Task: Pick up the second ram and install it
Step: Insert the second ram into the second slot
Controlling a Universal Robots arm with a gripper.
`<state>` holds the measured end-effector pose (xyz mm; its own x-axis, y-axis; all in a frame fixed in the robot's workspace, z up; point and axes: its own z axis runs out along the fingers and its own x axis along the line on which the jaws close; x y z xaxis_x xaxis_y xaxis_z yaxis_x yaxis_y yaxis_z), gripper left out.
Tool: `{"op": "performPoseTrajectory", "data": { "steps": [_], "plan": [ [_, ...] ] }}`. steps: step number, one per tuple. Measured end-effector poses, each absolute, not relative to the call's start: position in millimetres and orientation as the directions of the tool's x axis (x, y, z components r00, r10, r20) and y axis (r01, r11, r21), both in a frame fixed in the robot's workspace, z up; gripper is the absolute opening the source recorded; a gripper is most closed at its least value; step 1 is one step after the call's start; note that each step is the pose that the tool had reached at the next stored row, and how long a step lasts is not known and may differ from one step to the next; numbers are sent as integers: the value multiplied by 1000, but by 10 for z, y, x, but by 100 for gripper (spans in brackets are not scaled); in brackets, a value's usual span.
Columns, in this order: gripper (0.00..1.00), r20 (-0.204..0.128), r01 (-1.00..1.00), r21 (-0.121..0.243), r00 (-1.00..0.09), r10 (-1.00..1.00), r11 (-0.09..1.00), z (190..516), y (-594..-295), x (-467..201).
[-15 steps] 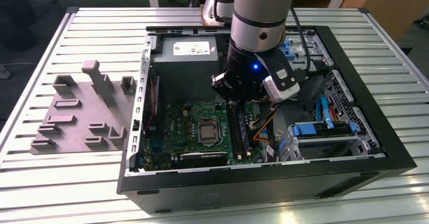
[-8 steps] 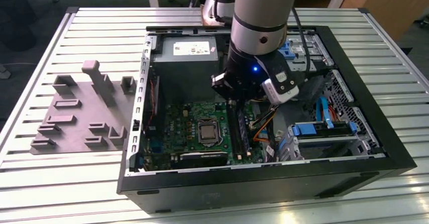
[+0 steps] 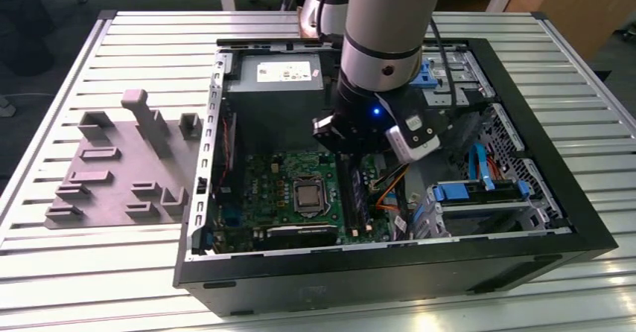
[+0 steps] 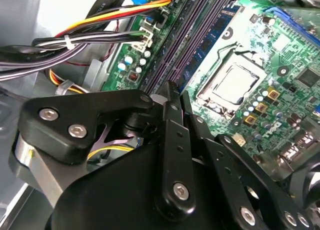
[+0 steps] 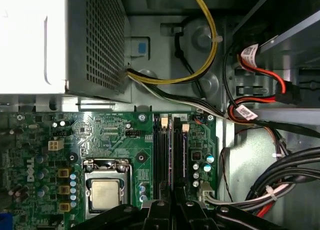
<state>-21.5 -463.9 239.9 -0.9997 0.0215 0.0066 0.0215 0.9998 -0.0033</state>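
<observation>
My gripper reaches down inside the open computer case, over the memory slots to the exterior view's right of the CPU socket. In the first wrist view the second ram is a long dark stick seen edge-on. It lies along one memory slot and runs in between the fingers at the picture's edge. The second wrist view has the black fingertips drawn close together right above the slots. The gripper looks shut on the stick. Whether the stick is fully seated is hidden.
A grey plastic fixture lies on the slatted table at the exterior view's left. Inside the case are a power supply, bundled cables close beside the slots, and a drive cage with blue parts.
</observation>
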Motion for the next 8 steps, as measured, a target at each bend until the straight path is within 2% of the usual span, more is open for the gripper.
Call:
{"op": "performPoseTrajectory", "data": {
  "steps": [8],
  "plan": [
    [14,7,21,-3,-1000,21,1000,2342,-4684,-221]
  ]
}}
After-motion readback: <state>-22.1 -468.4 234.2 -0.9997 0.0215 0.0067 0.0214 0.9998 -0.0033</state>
